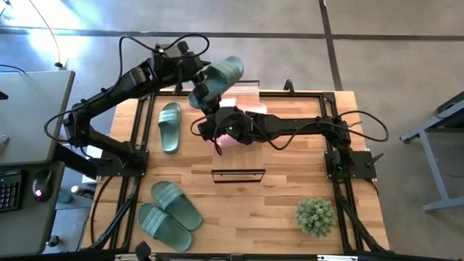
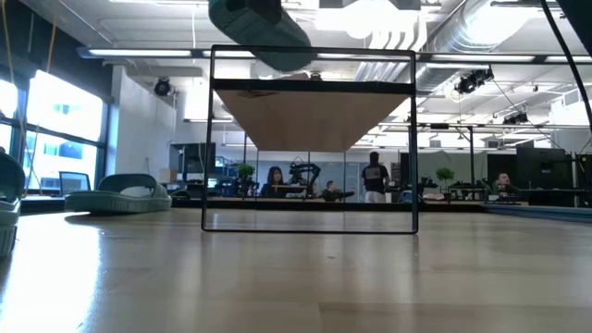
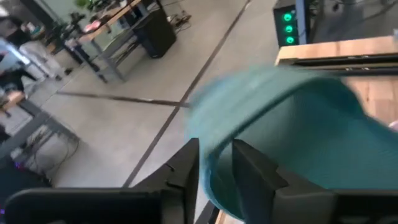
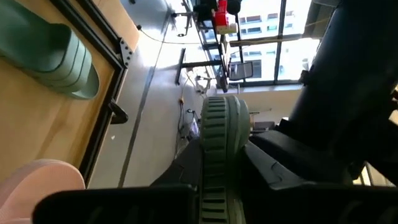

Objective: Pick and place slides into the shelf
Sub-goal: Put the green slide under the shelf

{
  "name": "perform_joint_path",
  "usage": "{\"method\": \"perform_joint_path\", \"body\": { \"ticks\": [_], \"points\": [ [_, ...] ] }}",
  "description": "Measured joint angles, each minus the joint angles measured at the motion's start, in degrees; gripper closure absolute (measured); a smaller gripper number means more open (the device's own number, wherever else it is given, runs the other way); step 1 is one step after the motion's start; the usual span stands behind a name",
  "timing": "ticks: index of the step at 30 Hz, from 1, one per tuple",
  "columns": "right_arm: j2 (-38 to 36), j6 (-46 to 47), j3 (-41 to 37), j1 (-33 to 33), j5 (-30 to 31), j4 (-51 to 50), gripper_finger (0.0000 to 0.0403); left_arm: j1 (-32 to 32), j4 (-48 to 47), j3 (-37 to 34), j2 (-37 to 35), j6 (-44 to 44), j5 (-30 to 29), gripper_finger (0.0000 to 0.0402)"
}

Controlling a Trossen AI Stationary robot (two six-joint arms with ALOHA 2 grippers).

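A sage-green slide [image 1: 221,75] hangs high over the table's far edge, caught between both grippers; the low view shows the slide [image 2: 259,28] above the shelf [image 2: 310,139]. My left gripper [image 1: 197,72] is shut on its far-left side and my right gripper [image 1: 208,103] on its near end. Another green slide [image 1: 170,127] lies flat on the table at the left. Two more green slides [image 1: 170,214] lie at the front left. A pink slide [image 1: 243,110] lies under my right wrist. The shelf [image 1: 238,175] stands on its black frame mid-table. My left gripper has the slide's edge [image 3: 214,165] between its two fingers, coming in roughly level from the table's left. The picture is blurred there, so the part cannot be named more closely. The slide is clear of the table. My right gripper pinches the slide's ribbed sole edge-on [image 4: 219,146] between its two fingers, near the end toward the table's near side. The fingers come in roughly level from the right. The slide stands on edge, lifted clear.
A small green potted plant [image 1: 315,216] stands at the front right. The black frame rails [image 1: 290,93] run along the table's edges. Bare tabletop [image 1: 290,159] lies between the shelf and the right rail. People sit at desks in the room behind [image 2: 370,180].
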Motion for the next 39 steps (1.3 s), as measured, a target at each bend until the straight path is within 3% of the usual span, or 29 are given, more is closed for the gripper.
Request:
{"method": "perform_joint_path", "body": {
  "ticks": [6, 9, 19, 24, 31, 39],
  "points": [
    [-1.04, 3.12, -0.02, 0.0, 1.31, -1.94, 0.0368, 0.06, -0.1, 0.0, -0.76, 1.85, 1.49, 0.0264],
    [-3.03, 8.21, -0.02, -0.25, -1.04, -5.04, 0.0368, 0.0, 0.82, 0.02, -1.81, 1.47, 1.54, 0.0248],
    [-15.39, 23.96, 0.04, -2.93, 0.68, -18.16, 0.0368, 0.0, 1.86, 0.02, -6.68, 4.95, 1.36, 0.0234],
    [-25.2, 37.76, 0.0, -6.61, -9.41, -22.61, 0.0368, 0.04, 2.33, -0.11, -7.84, 5.77, 6.79, 0.0234],
    [-35.65, 39.95, 0.04, -8.76, -16.07, -22.07, 0.0368, 0.0, 3.67, -1.83, -6.75, 8.43, 18.92, 0.0234],
    [-41.04, 41.33, -0.27, -8.72, -29.11, -17.84, 0.0369, 1.8, 22.39, -14.44, -6.54, 2.35, 29.58, 0.0234]
  ]
}}
